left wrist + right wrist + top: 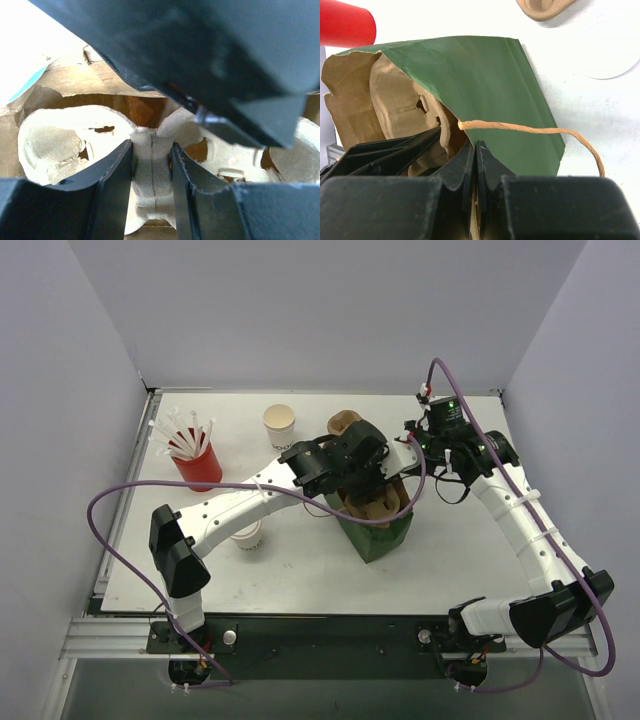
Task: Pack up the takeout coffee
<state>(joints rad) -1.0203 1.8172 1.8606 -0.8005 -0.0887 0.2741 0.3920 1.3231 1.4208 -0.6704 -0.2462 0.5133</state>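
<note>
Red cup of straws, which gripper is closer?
Left. The left gripper clamps the pulp carrier inside the green bag, to the right of the red cup in the top view; the right gripper pinches the bag's rim even farther right.

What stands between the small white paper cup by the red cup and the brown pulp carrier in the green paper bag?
The left gripper, clamped on the carrier's middle ridge, hangs over the bag, right between the cup and the wells.

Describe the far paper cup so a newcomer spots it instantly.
On the white table, find the red cup of straws at far left. Just right of it, slightly further back, stands the white paper cup, upright and open. Unlike the second white cup nearer the front, no arm covers it.
</note>
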